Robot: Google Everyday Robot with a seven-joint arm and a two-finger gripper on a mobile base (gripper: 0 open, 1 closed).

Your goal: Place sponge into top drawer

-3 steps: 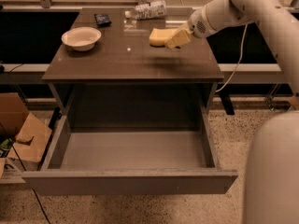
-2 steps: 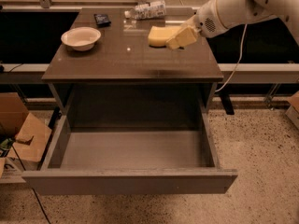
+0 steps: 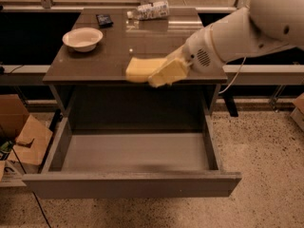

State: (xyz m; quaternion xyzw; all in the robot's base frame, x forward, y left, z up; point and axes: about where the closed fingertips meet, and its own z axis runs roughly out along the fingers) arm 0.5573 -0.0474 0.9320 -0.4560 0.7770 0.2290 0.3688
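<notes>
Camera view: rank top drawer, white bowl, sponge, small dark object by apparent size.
1. top drawer, by far.
2-3. white bowl and sponge look alike; the sponge is held in the gripper above the table's front edge, partly covered: unranked.
4. small dark object.

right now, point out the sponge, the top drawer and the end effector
sponge (image 3: 137,70): camera view, its left half.
top drawer (image 3: 135,152): camera view, bare inner floor.
end effector (image 3: 159,76): camera view, between fingertips, at the sponge's right end, gripping it.
</notes>
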